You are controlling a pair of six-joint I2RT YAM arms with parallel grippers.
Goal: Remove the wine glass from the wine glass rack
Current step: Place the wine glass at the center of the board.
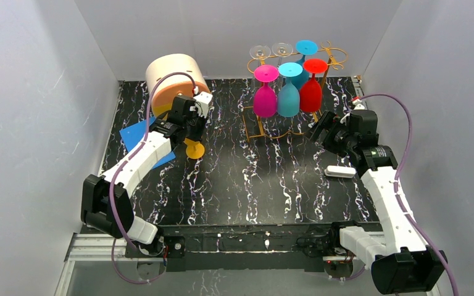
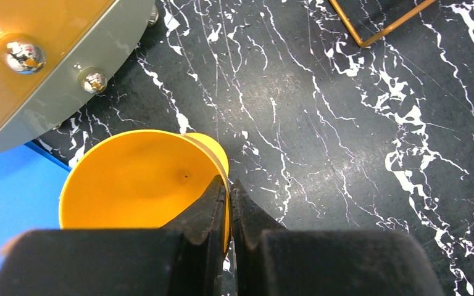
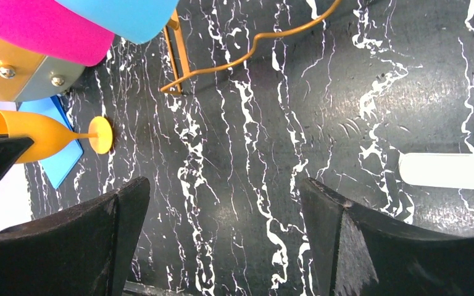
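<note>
The golden wire wine glass rack point(image 1: 332, 57) stands at the back of the table, its base point(image 3: 222, 65) also in the right wrist view. Pink point(image 1: 265, 98), light blue point(image 1: 289, 95) and red point(image 1: 311, 92) wine glasses hang upside down from it, with several more behind. An orange-yellow wine glass point(image 2: 139, 182) is off the rack at the left, its foot point(image 1: 194, 149) low over the table. My left gripper point(image 2: 229, 188) is shut on its rim. My right gripper point(image 3: 225, 203) is open and holds nothing, raised beside the rack's right end point(image 1: 318, 128).
A large round beige and orange drum point(image 1: 173, 77) lies at the back left, over a blue sheet point(image 1: 137, 133). A white oblong object point(image 1: 340, 172) lies on the table by the right arm. White walls enclose the black marbled table point(image 1: 241, 185).
</note>
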